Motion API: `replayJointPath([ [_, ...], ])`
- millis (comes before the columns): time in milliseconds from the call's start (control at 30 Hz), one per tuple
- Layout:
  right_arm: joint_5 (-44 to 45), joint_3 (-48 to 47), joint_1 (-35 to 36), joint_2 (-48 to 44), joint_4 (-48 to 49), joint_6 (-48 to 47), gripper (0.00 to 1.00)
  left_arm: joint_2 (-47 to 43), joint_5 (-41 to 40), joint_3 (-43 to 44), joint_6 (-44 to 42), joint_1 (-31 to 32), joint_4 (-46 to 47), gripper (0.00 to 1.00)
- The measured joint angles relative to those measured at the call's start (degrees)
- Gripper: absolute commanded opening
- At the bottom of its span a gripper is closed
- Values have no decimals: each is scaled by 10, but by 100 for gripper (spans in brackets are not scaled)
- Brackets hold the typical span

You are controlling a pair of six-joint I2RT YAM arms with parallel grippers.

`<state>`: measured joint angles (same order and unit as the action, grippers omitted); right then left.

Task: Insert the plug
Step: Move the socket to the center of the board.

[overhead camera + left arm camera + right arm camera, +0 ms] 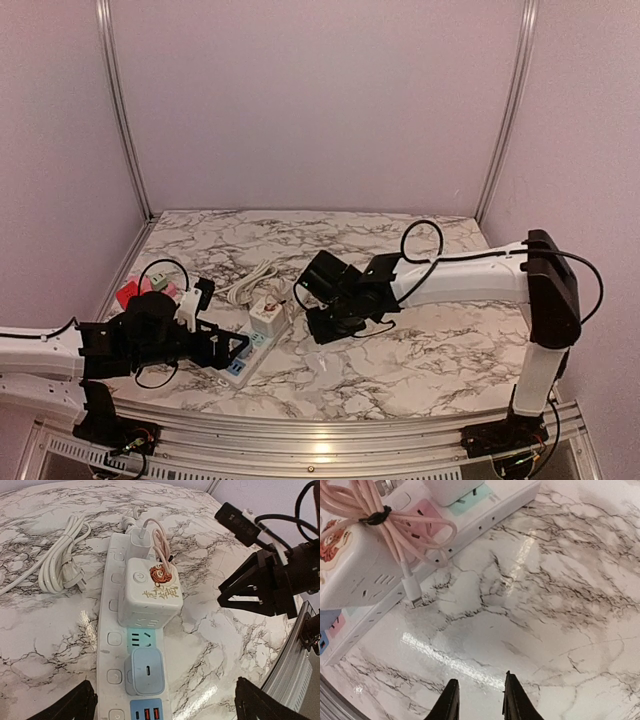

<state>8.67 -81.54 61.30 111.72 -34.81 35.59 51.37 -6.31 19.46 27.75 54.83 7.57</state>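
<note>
A white power strip (112,605) lies on the marble, also in the top view (262,342). A light-blue charger plug (146,671) stands in one of its sockets, just below a bare teal socket (141,639). A white cube adapter (150,597) with a bundled pink cable (395,527) sits further along the strip. My left gripper (167,707) is open wide and empty, its fingers (75,705) either side of the strip's near end, not touching the plug. My right gripper (481,700) is open and empty over bare marble beside the strip; it also shows in the top view (315,298).
A coiled white mains cord (62,555) lies left of the strip. A white charger (140,539) sits at the strip's far end. Red and green objects (140,288) lie at the table's left edge. Metal rails run along the near edge (330,425).
</note>
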Motion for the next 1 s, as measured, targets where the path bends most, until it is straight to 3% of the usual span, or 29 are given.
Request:
replayJointPath([
  [233, 56, 119, 0, -232, -7, 50, 26, 121, -17, 72, -37, 4, 9, 99],
  [467, 90, 215, 0, -365, -24, 98, 26, 225, -33, 133, -70, 4, 16, 99],
  [833, 95, 280, 0, -424, -29, 137, 26, 320, -73, 210, -117, 3, 15, 98],
  [1000, 92, 292, 0, -426, -23, 141, 26, 340, -89, 224, -132, -1, 13, 92],
])
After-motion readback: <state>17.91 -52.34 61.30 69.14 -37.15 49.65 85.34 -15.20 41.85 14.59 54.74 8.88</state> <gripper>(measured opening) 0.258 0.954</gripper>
